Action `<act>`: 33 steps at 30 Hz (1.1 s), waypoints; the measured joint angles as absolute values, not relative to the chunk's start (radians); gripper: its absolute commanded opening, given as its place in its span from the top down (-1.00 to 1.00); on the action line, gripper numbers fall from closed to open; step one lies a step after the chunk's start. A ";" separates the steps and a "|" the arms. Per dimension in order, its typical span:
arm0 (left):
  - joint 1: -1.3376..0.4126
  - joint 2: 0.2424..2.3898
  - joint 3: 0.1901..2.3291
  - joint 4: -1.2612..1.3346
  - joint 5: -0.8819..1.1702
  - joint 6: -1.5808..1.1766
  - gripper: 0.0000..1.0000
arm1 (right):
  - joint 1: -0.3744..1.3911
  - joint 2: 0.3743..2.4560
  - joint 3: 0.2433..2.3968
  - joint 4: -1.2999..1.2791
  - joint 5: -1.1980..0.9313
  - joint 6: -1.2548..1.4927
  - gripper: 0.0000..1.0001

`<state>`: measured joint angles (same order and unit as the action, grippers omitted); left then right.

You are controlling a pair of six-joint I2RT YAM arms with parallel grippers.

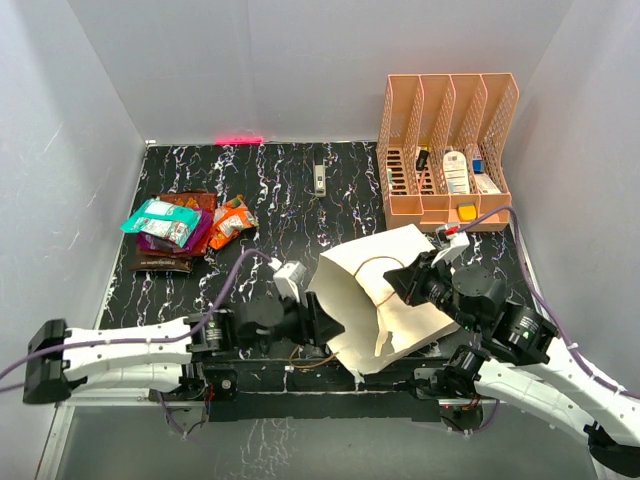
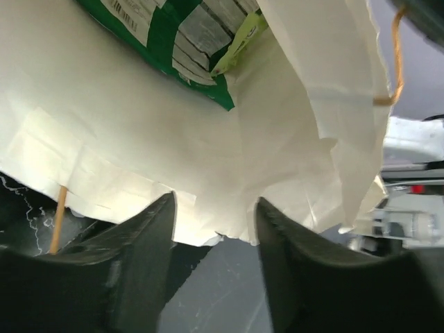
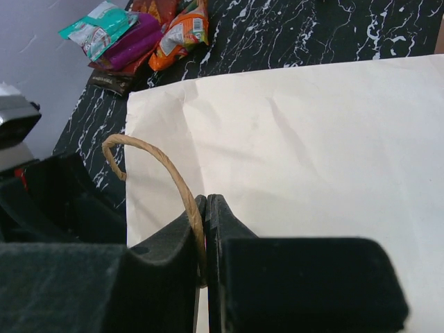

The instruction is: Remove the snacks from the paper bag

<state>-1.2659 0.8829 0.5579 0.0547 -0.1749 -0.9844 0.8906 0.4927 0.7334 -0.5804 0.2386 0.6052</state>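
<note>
We see the paper bag (image 1: 385, 290) tipped over at the near middle of the table (image 1: 300, 190), with a green packet (image 2: 173, 41) inside. More snacks (image 1: 180, 225) lie piled at far left. The right gripper (image 3: 206, 229) pinches the cord handle (image 3: 149, 156). The left gripper (image 2: 215, 208) is spread at the bag's mouth.

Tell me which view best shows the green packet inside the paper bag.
Left wrist: the green-and-white crinkly packet shows inside the cream paper bag. Top and right wrist views show only the bag's outside, not the packet.
</note>
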 measured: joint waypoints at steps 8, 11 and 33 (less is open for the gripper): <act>-1.379 1.210 0.593 0.212 -0.436 -1.075 0.68 | 0.891 0.477 0.733 -0.580 0.252 0.611 0.85; -1.380 1.390 0.667 0.264 -0.477 -1.091 0.65 | 0.891 0.460 0.734 -0.580 0.260 0.611 0.85; -1.361 1.926 1.018 0.329 -0.783 -1.187 0.08 | 0.891 0.395 0.744 -0.546 0.213 0.597 0.85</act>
<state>-1.3609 1.9259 1.0180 0.3286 -0.7826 -1.1870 0.8906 0.3946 0.7437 -0.5461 0.2131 0.5968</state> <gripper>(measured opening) 0.538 0.076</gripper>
